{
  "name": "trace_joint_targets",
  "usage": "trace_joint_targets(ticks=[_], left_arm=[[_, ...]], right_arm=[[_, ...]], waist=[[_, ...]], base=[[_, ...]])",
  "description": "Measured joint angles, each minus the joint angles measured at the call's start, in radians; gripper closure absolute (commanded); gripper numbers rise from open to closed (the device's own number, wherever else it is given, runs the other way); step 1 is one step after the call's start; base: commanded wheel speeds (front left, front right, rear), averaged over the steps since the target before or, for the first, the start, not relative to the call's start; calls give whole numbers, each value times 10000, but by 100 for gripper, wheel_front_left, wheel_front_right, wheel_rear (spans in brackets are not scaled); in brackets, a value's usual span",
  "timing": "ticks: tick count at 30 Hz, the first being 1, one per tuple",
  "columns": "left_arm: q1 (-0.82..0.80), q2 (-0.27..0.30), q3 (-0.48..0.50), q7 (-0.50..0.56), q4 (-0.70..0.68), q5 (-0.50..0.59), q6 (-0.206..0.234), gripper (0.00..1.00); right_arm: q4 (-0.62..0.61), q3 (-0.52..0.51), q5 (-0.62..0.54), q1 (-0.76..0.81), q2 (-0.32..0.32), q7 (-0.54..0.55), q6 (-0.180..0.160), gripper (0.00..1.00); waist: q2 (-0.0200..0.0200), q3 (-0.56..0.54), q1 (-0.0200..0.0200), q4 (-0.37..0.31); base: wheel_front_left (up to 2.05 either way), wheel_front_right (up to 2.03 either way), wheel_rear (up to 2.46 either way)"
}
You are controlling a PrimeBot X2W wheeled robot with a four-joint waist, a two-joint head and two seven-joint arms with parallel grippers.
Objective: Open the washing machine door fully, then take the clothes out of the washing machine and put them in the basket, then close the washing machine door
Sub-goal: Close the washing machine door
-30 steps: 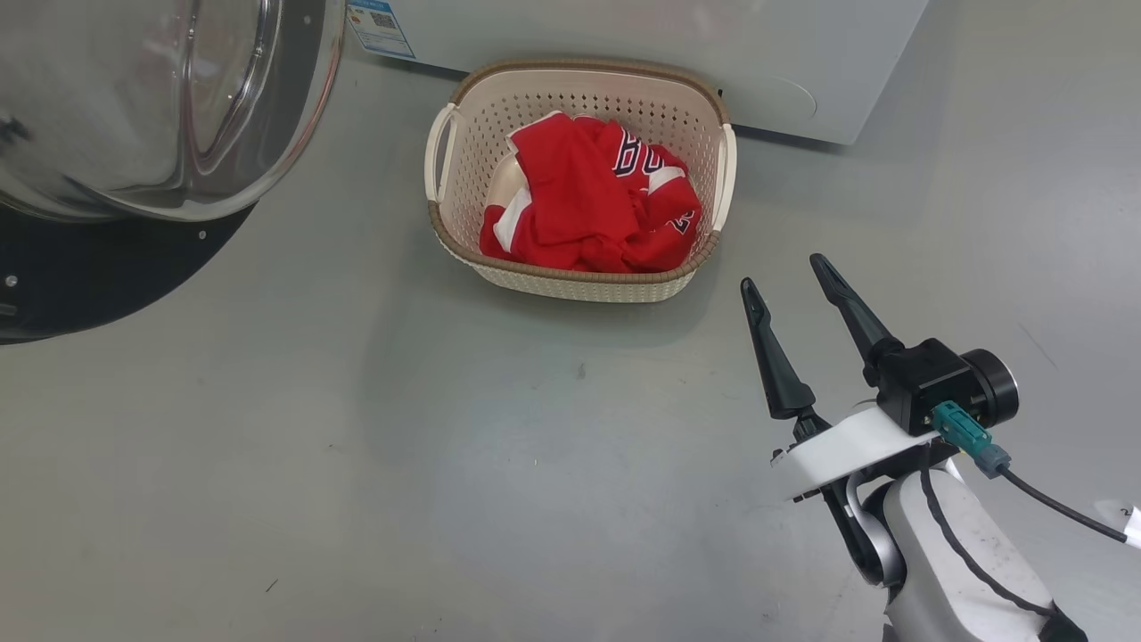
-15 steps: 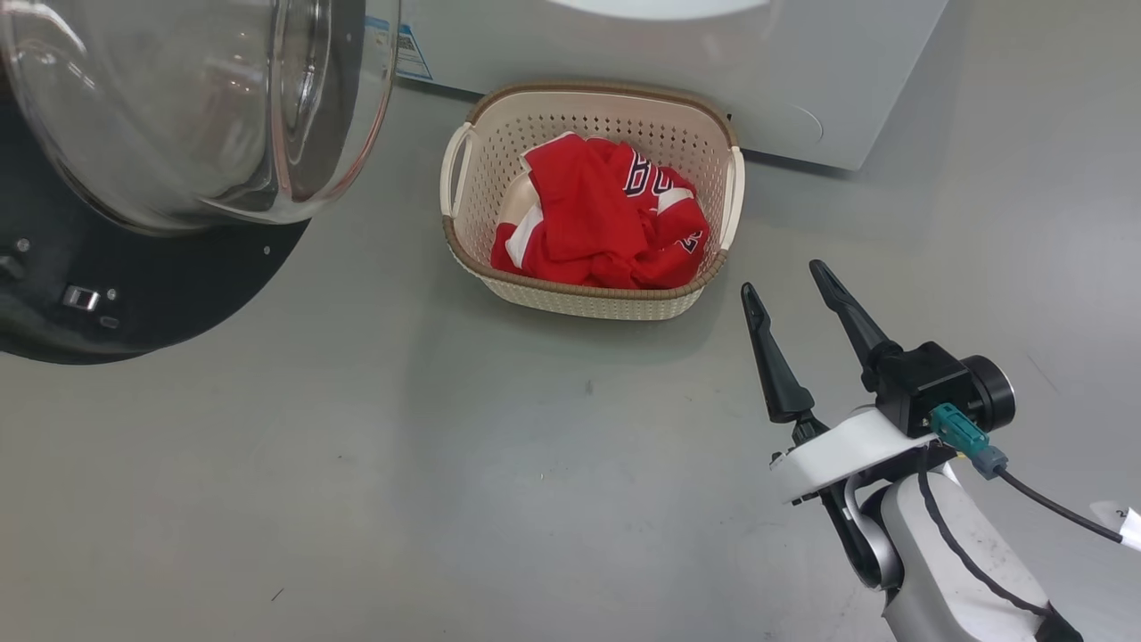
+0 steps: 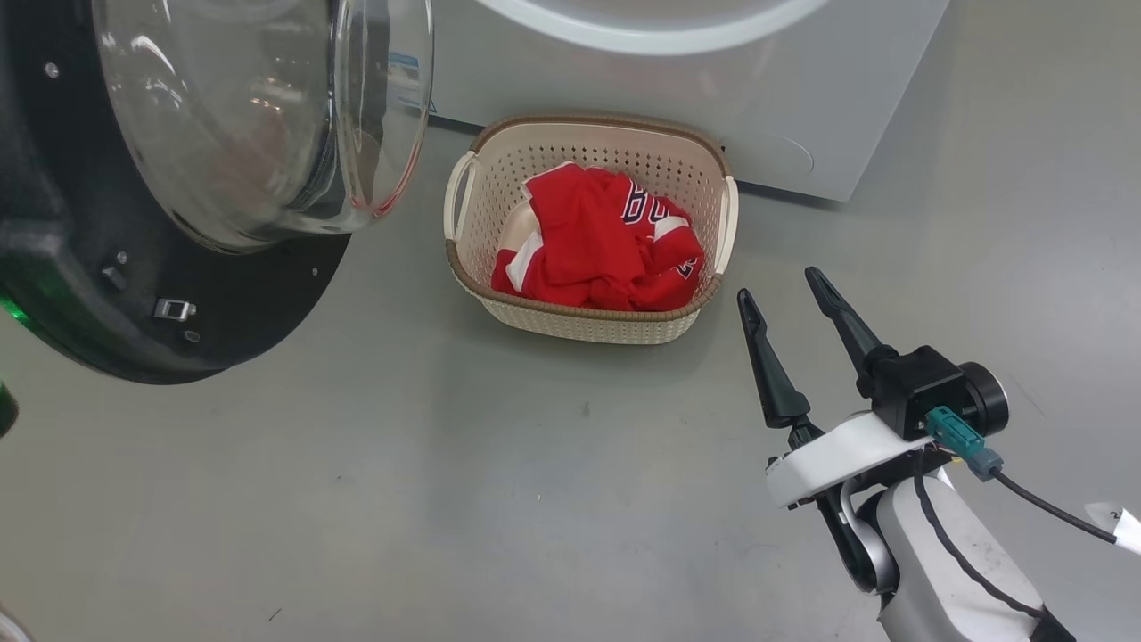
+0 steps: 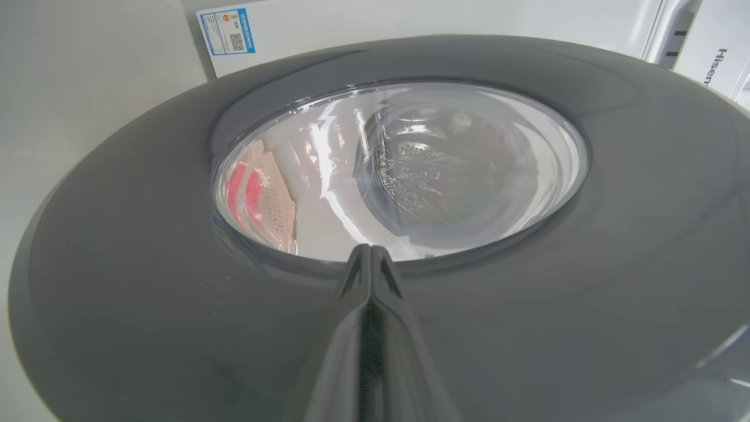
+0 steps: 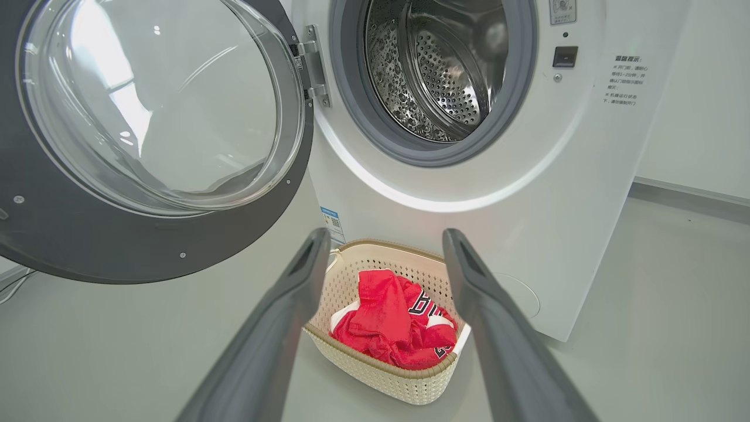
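Fingers (image 3: 772,370) of my right hand (image 3: 778,283) stand spread wide apart with nothing between them. That hand hangs over the grey floor (image 3: 499,499) at the near right and points toward the far side. It is just to the right of the basket (image 3: 584,326) and apart from it. From its wrist camera I look between the two fingers straight at the basket. The clothes (image 3: 606,250), a red jersey with white trim and dark numerals, lie bunched inside the cream basket, below its brown woven rim. The basket sits on the floor just in front of the white washing machine (image 3: 802,107), under the round opening. Through that opening I can see the perforated steel drum (image 5: 448,76) ringed by the grey seal (image 5: 351,88). The washing machine door (image 3: 232,343) stands swung out to the left on its hinge (image 5: 313,64). Its wide black rim and bulging glass bowl (image 3: 258,134) face me, and the bowl's edge comes near the basket's left handle without touching it. My left hand (image 4: 370,253) has its two fingers pressed together. They lie along the door's dark outer face with the tips at the lower edge of the glass. I cannot tell whether they rest on the surface or float just off it. A small blue label (image 4: 227,32) shows on the white panel beyond the door's far edge.
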Motion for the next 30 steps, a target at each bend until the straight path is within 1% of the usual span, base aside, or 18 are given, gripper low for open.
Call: trace_joint_targets(ticks=[7,10,14,20,21,26,30], left_arm=[[247,-623,-21,585,-497,-370,-2,100],[399,-796,-71,800,-738,-458,-4,100],[617,-1095,-155,1095,-1277,-759,-4,100],[938,-1662,-435,1423,-2125,-857,-4,100],[938,-1662,-435,1423,-2125,-857,-4,100],[1228,-2048,-575,1593,-2763,-980,-4,100],[1496,-2109,-608,1509,-3252,-980,-4,100]], right_arm=[[6,2,8,31,19,-4,0,0],[8,8,90,34,29,-77,-2,0],[8,27,98,37,54,-77,-10,0],[8,31,100,44,75,-79,-12,0],[8,31,100,44,75,-79,-12,0],[8,40,140,55,81,-86,-13,0],[15,48,157,68,84,-86,-15,0]], waist=[[0,-118,0,-20],[0,-156,0,-24],[0,-195,0,-39],[0,-231,0,-46],[0,-231,0,-46],[0,-269,0,-44],[0,-307,0,-44]], base=[[0,0,0],[0,0,0],[0,0,0],[0,0,0],[0,0,0],[0,0,0],[0,0,0]])
